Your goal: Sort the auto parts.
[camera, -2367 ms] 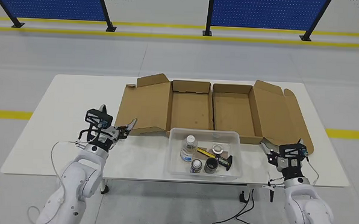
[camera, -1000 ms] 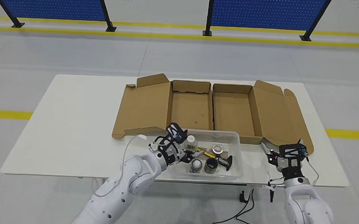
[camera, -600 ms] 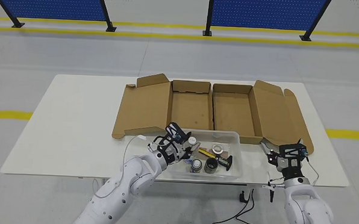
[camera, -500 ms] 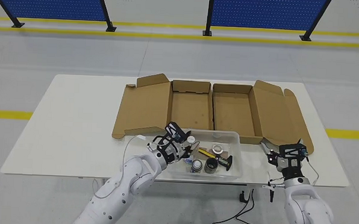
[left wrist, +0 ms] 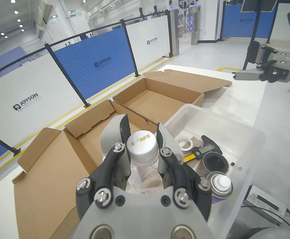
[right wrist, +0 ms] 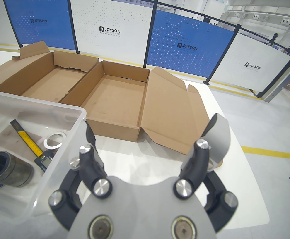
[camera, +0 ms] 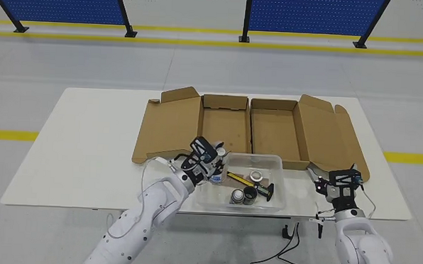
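Just left of centre in the top view, the left tool was clenched round a clear, white-capped bottle, held at the bin's upper-left corner. At lower right, the right tool hung spread apart above the surface.

The left gripper is coming in from the 9 o'clock side of the table, where it was hanging a short while ago with its fingers apart. Now it is squeezing the bottle just under its white cap. It is lifting the bottle up out of the clear bin, where the bottle was standing at the 9 o'clock side. The bottle is going up and toward 11 o'clock, over the bin's corner, getting closer to the left cardboard box.
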Motion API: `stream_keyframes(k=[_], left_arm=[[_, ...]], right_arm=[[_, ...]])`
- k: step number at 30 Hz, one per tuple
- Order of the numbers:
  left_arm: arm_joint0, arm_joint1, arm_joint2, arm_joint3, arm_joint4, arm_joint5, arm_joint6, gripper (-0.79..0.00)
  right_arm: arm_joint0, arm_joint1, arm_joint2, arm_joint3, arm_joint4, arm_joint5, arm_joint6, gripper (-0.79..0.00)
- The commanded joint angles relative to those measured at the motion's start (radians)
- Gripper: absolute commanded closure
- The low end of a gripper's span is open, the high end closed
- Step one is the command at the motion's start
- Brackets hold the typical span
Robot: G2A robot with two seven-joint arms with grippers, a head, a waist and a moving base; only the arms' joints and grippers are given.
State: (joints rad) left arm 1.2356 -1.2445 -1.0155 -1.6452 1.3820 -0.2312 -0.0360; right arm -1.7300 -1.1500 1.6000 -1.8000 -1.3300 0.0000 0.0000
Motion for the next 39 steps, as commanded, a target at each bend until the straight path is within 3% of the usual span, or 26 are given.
stream_keyframes(k=[1, 15, 24, 27, 34, 39], left_arm=[[0.010, 0.002, -0.014, -0.037, 0.000, 0.001, 0.004, 0.000], [0.207, 0.041, -0.156, -0.355, -0.020, -0.143, -0.029, 0.000], [0.254, 0.052, -0.191, -0.402, -0.017, -0.188, -0.027, 0.000], [0.237, 0.050, -0.182, -0.380, -0.026, -0.189, -0.018, 0.000], [0.113, 0.030, -0.094, -0.292, -0.001, -0.137, -0.028, 0.000], [0.014, 0.009, -0.020, -0.178, 0.008, -0.084, -0.023, 0.000]], right_arm=[[0.000, 0.000, 0.000, 0.000, 0.000, 0.000, 0.000, -0.785], [0.000, 0.000, 0.000, 0.000, 0.000, 0.000, 0.000, -0.785], [0.000, 0.000, 0.000, 0.000, 0.000, 0.000, 0.000, -0.785], [0.000, 0.000, 0.000, 0.000, 0.000, 0.000, 0.000, -0.785], [0.000, 0.000, 0.000, 0.000, 0.000, 0.000, 0.000, -0.785], [0.000, 0.000, 0.000, 0.000, 0.000, 0.000, 0.000, -0.785]])
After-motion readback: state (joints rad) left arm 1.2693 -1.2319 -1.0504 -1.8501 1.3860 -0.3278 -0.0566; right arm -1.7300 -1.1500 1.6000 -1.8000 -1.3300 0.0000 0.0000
